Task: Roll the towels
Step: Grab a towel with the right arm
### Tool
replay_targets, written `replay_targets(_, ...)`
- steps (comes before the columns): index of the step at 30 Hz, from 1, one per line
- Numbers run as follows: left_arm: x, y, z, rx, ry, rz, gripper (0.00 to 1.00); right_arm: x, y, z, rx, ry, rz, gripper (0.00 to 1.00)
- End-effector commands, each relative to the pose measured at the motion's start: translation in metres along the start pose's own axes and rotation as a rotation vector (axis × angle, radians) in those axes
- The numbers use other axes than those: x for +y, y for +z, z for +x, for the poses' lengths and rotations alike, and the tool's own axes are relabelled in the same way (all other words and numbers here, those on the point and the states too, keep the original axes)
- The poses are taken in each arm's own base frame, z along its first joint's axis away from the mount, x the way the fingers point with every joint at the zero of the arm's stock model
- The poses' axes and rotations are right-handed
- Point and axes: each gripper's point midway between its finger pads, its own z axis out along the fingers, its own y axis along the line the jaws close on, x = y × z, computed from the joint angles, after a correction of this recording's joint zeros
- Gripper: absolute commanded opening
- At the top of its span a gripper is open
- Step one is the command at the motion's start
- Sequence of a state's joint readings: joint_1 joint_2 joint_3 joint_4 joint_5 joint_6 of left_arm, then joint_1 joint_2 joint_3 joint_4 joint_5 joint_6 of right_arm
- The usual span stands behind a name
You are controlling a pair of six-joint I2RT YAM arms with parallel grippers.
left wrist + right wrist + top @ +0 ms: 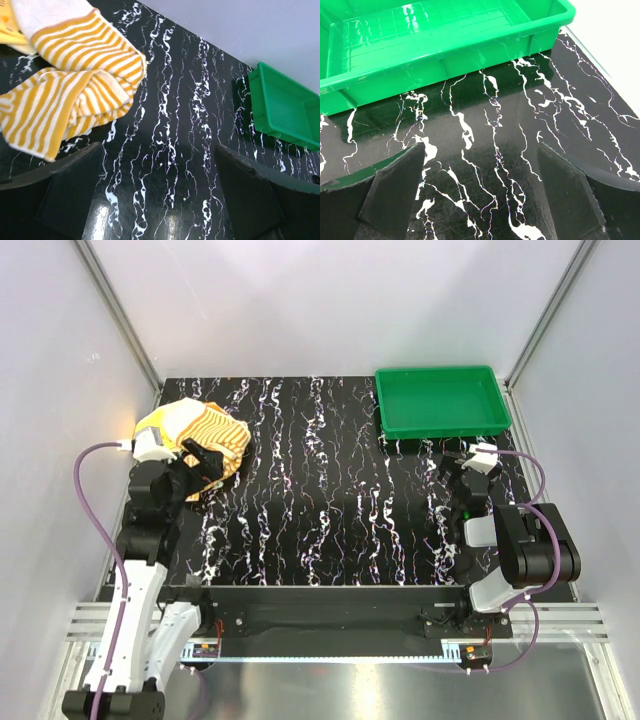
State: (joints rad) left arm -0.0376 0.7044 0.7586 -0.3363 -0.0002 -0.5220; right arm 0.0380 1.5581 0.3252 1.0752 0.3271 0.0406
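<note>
Wide open and empty: our left gripper [157, 175] and right gripper [480, 170]. We see the crumpled orange-and-cream striped towel [205, 432] heaped far-left on the black marbled tabletop [330, 490], its long axis unclear. The left wrist view shows its cream end touching the plain yellow cloth [9, 34].

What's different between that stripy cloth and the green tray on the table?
The striped towel is a soft, crumpled heap; the green tray is a rigid, flat-bottomed box. The towel is orange-and-cream striped; the tray is plain green. The towel lies at the far left corner, the tray at the far right. Both rest on the black marbled table, and neither is being held.
</note>
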Motion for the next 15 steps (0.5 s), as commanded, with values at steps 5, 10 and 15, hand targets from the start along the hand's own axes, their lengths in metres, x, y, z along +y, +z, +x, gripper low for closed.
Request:
replay_targets(5, 0.004, -0.02, 0.029, 0.161, -0.054, -0.03, 0.99, 0.002, 0.005, -0.021, -0.066, 0.004, -0.005, 1.0)
replay_targets(10, 0.011, -0.05, 0.019, 0.243, 0.052, -0.111, 0.99, 0.002, 0.005, -0.021, -0.062, 0.008, -0.005, 1.0)
replay_targets(15, 0.04, -0.084, -0.007, 0.111, 0.174, -0.248, 0.99, 0.002, 0.006, -0.02, -0.062, 0.007, -0.007, 1.0)
